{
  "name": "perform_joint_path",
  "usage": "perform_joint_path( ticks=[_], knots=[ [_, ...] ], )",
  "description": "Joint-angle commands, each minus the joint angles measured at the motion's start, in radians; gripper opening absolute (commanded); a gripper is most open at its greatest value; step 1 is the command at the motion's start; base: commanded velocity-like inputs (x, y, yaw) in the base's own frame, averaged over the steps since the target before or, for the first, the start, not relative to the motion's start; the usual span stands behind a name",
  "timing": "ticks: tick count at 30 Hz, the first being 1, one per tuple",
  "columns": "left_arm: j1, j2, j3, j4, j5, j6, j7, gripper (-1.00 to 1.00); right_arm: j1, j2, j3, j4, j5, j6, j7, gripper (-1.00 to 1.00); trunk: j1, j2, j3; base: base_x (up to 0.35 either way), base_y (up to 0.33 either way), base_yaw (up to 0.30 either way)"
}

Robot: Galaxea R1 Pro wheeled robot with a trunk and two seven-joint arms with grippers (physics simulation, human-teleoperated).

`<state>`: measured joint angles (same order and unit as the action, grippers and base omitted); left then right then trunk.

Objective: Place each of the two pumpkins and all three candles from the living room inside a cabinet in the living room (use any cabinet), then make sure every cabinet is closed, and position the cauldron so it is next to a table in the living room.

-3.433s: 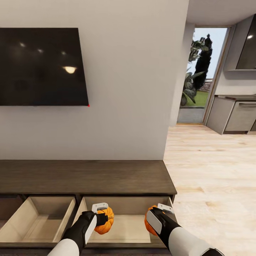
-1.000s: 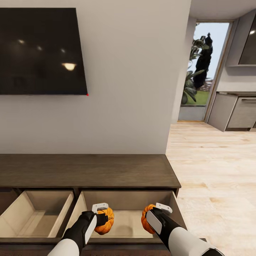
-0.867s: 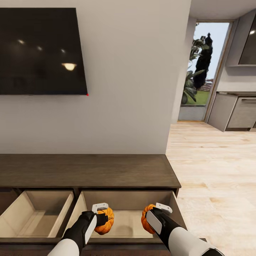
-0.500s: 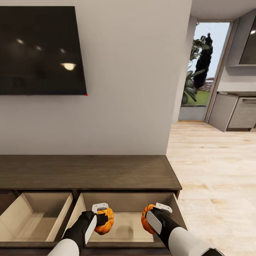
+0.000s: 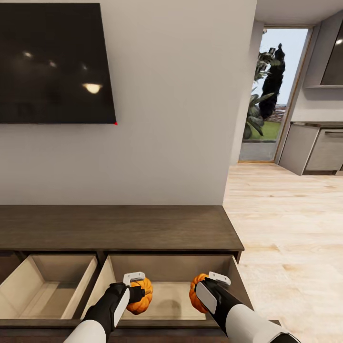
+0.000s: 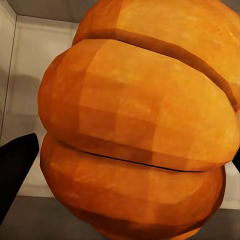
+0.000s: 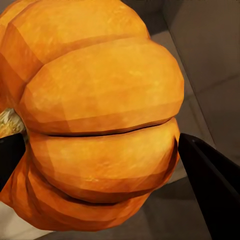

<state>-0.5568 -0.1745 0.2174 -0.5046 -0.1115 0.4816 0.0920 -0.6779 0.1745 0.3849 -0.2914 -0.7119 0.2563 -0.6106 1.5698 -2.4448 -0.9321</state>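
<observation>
The low dark-brown wooden cabinet (image 5: 119,227) stood against the wall below the black flat screen (image 5: 55,64). Its two drawers lay open; over the right drawer (image 5: 169,297) hung two ribbed orange pumpkins, the left pumpkin (image 5: 140,295) beside the right pumpkin (image 5: 196,292).

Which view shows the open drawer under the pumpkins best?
The head view: the whole drawer is seen, open below the cabinet top, both pumpkins held over it. The left wrist view catches a pale corner; the right wrist view shows grey panels.

A black television (image 5: 55,64) hangs on the pale wall (image 5: 171,119) beside light wooden flooring (image 5: 286,228).
</observation>
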Motion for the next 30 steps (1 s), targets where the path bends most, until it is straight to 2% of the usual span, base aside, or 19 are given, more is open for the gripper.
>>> perform_joint_path(
  ticks=[1, 2, 3, 12, 13, 25, 30],
  knots=[
    [0.000, 0.000, 0.000, 0.000, -0.001, 0.000, 0.002, -1.00, 0.000, 0.000, 0.000, 0.000, 0.001, 0.000, 0.000, -1.00, 0.000, 0.000, 0.000, 0.000, 0.000, 0.000],
    [0.000, 0.000, 0.000, -0.001, -0.001, 0.000, 0.002, -1.00, 0.000, 0.000, 0.000, 0.000, 0.001, 0.000, 0.000, -1.00, 0.000, 0.000, 0.000, 0.000, 0.000, 0.000],
    [0.000, 0.000, 0.000, -0.001, -0.001, 0.000, 0.002, -1.00, 0.000, 0.000, 0.000, 0.000, 0.001, 0.000, 0.000, 1.00, 0.000, 0.000, 0.000, 0.000, 0.000, 0.000],
    [0.000, 0.000, 0.003, -0.004, 0.002, 0.000, 0.000, -1.00, 0.000, 0.000, 0.000, 0.000, 0.000, 0.000, 0.000, 1.00, 0.000, 0.000, 0.000, 0.000, 0.000, 0.000],
    [0.000, 0.000, 0.004, -0.004, 0.002, -0.001, 0.000, 1.00, 0.000, 0.000, 0.000, 0.000, 0.000, 0.000, 0.000, 1.00, 0.000, 0.000, 0.000, 0.000, 0.000, 0.000],
    [0.000, 0.000, 0.007, -0.007, 0.003, -0.003, 0.001, 1.00, 0.000, 0.000, 0.000, 0.000, 0.002, 0.000, 0.000, 1.00, 0.000, 0.000, 0.000, 0.000, 0.000, 0.000],
    [0.000, 0.000, 0.007, -0.010, 0.003, 0.005, 0.000, 1.00, 0.001, 0.000, 0.000, -0.007, -0.001, 0.000, 0.001, 1.00, -0.019, 0.035, 0.016, 0.000, 0.000, 0.000]
  ],
)
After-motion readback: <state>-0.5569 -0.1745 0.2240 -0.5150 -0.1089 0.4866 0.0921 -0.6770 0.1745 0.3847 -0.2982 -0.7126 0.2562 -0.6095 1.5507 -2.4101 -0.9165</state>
